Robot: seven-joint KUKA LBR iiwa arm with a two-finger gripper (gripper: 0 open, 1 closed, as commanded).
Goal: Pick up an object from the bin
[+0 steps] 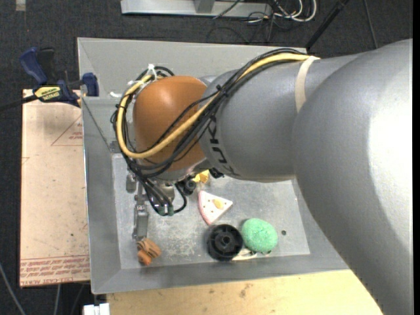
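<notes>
Dark carpeted floor [59, 12] lay round the grey metal bin [102, 209], and the thick silver arm [315, 130] came in from the right, covering most of it. At the wrist sat a rounded orange cover [167, 120] looped with black and yellow cables [141, 153], and below it the jaws hung down over the bin's left part, their slim grey end pointing toward the near wall. Whether they were released or clenched could not be told, since the cover and cables hid too much of them. The thing nearest to them was a small orange-brown lump [148, 250] close to the bin's near-left corner. It lay just off the lower tip of the jaws, a little to its right, perhaps touching, and nothing showed it gripped. It looked crumpled or knobbly, with paler streaks, and had no clear long axis. By my reading the coming move turned on that small offset: the lump sat toward the near wall from the jaws, not squarely under them. Well apart to the right lay a white wedge with coloured spots [214, 207], a black ribbed disc [224, 241] and a green fuzzy ball [260, 235], the last two touching.
</notes>
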